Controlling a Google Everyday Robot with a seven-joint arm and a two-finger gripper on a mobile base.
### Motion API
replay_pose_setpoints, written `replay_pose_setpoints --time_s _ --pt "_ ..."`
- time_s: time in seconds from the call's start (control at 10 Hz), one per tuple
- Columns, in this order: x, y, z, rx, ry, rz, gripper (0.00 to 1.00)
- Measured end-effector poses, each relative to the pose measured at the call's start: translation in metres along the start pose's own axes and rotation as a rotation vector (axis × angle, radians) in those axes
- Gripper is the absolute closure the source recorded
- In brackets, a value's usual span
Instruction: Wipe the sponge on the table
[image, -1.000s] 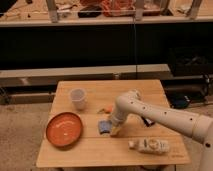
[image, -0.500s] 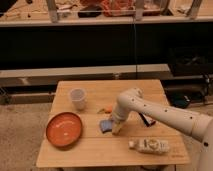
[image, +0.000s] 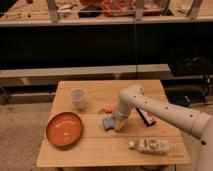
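Note:
The blue sponge (image: 108, 122) lies near the middle of the light wooden table (image: 100, 147). My white arm reaches in from the right and bends down over it. The gripper (image: 119, 123) points down at the sponge's right edge, touching or nearly touching it. Part of the sponge is hidden behind the gripper.
An orange plate (image: 64, 129) sits at the front left, a white cup (image: 77, 98) behind it. A small orange object (image: 107, 108) lies behind the sponge. A black-and-white block (image: 146, 117) is right of the arm, and a plastic bottle (image: 150, 145) lies at the front right. A grey bench (image: 75, 75) runs behind.
The gripper and sponge have shifted slightly to the right.

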Motion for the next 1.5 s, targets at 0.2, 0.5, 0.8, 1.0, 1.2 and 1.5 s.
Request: replay_pose_setpoints --time_s 0.2,0.5,0.8,1.0,1.2,1.5 --pt "0.001 -0.004 -0.002 -0.004 0.002 -0.003 1.0" --pt "0.001 -0.017 -0.005 -0.015 0.006 -0.023 1.0" --pt "0.001 -0.023 -0.009 -0.03 0.012 -0.038 1.0" --pt "-0.019 -0.022 -0.005 -0.045 0.02 -0.063 1.0" --pt "-0.033 -0.02 -0.005 -0.062 0.029 -0.085 1.0" --pt "-0.042 -0.004 -0.003 -0.083 0.047 -0.123 1.0"
